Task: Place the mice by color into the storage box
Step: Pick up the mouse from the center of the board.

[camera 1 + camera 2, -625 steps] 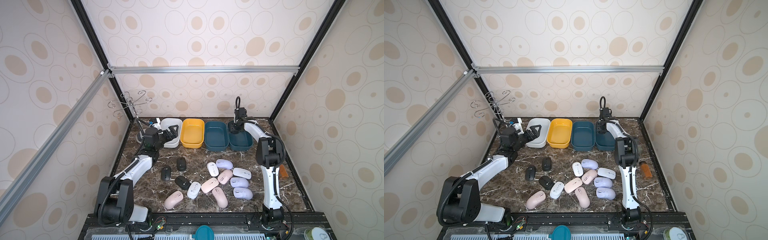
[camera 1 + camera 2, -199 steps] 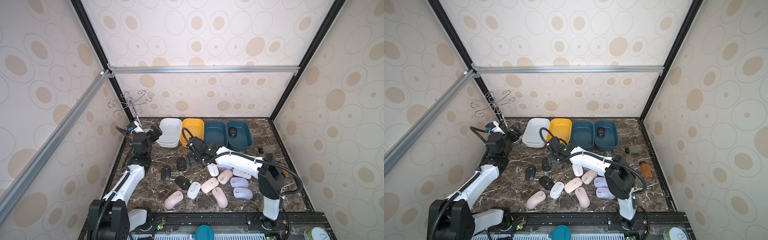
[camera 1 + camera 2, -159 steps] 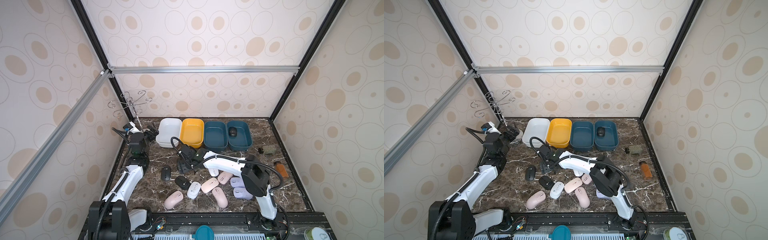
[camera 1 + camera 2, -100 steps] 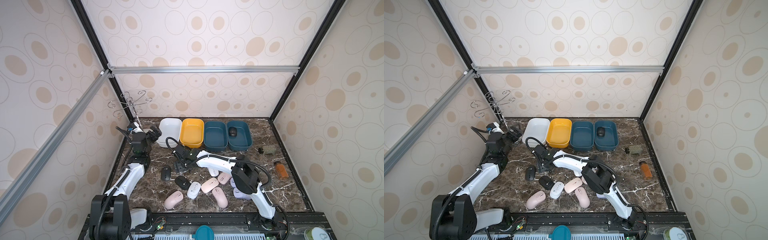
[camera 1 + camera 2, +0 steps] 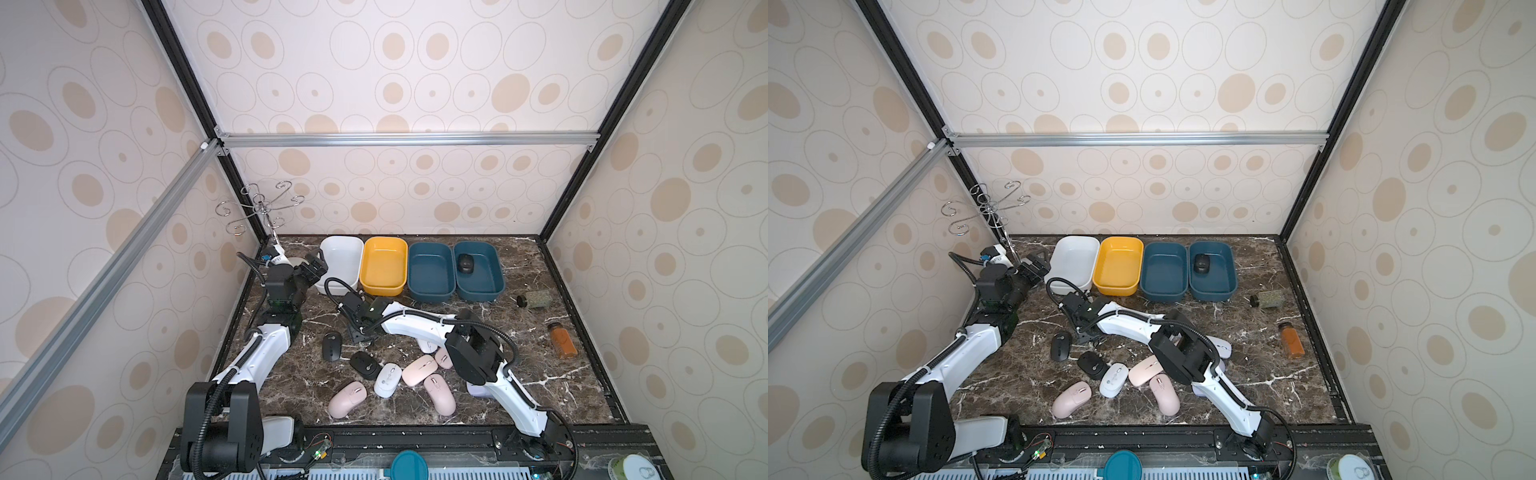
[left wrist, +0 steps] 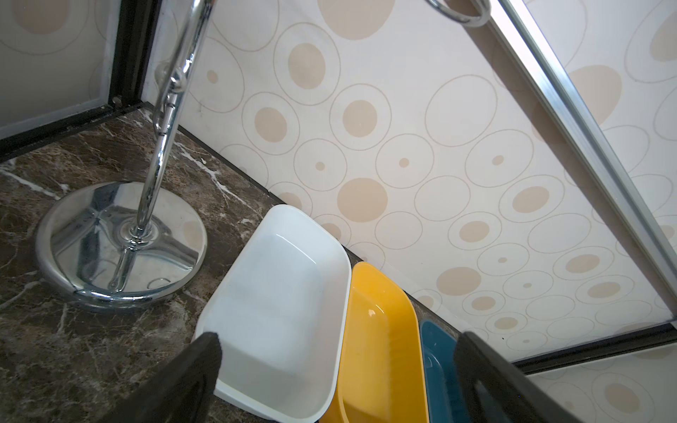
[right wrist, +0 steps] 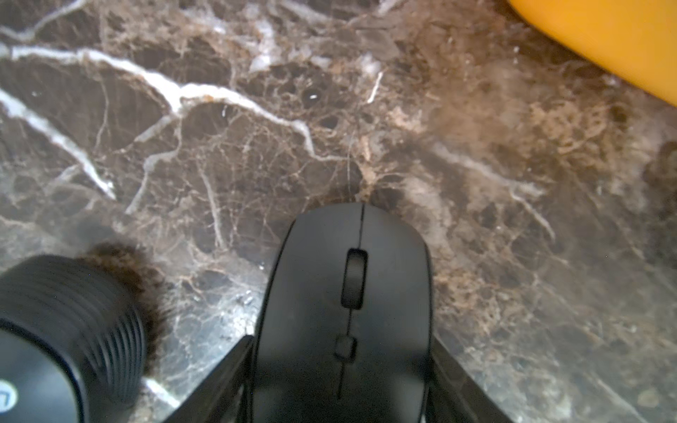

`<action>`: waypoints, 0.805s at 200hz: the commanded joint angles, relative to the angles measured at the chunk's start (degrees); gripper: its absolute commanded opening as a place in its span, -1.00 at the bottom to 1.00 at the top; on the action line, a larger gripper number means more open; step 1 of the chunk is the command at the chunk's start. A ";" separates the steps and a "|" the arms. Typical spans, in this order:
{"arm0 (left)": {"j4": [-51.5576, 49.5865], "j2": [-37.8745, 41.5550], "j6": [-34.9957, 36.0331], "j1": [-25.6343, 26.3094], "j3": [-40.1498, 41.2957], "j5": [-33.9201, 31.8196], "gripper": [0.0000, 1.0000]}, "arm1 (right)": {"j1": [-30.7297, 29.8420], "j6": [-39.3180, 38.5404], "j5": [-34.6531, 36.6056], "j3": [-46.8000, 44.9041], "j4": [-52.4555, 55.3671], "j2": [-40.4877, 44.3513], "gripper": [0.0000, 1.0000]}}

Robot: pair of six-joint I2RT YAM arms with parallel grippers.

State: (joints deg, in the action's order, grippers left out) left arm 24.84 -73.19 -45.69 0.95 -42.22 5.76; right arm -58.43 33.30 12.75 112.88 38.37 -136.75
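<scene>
Right arm has swung from the far teal bin point(image 5: 482, 280) down to the marble in front of the yellow bin point(image 5: 383, 262). The left arm has pulled back toward the corner.

The right gripper point(image 7: 342, 366) has its jaws against both flanks of a black mouse point(image 7: 351, 289). It looks gripped but still sits on the marble. The left gripper point(image 5: 314, 266) is spread wide and empty, just beside the white bin point(image 5: 340, 249).

Progress is early: only one binned black mouse point(image 5: 466, 263) lies in the far teal bin. The near teal bin point(image 5: 430, 270), the yellow bin and the white bin are empty.

Still loose:
- two more black mice point(image 5: 331, 346)
- a white mouse point(image 5: 387, 379)
- pink mice point(image 5: 347, 399)

The right arm hides most of the lavender ones.

A chrome hook stand point(image 5: 261, 203), an orange spice jar point(image 5: 563, 340) and a green jar point(image 5: 534, 300) sit off to the sides. The way to the teal bins looks open.
</scene>
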 commanded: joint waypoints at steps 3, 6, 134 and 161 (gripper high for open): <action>1.99 0.00 -0.92 -0.38 -1.69 0.97 1.00 | 0.16 -0.12 2.24 1.14 1.46 -0.59 0.19; 2.05 -0.01 -0.97 -0.38 -1.67 0.93 1.00 | 0.14 -0.24 2.35 1.05 1.40 -0.43 0.16; 4.08 -0.99 -1.12 -0.51 -1.72 4.34 1.00 | 0.65 -5.81 5.64 -10.69 -7.53 12.31 0.05; 4.85 -1.25 -1.21 -0.51 -1.71 5.45 1.00 | 1.34 -6.81 6.42 -13.64 -9.18 15.95 0.05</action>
State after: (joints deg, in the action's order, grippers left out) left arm 27.20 -73.95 -45.71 0.73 -42.22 9.56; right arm -57.91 27.99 16.88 101.51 31.18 -125.47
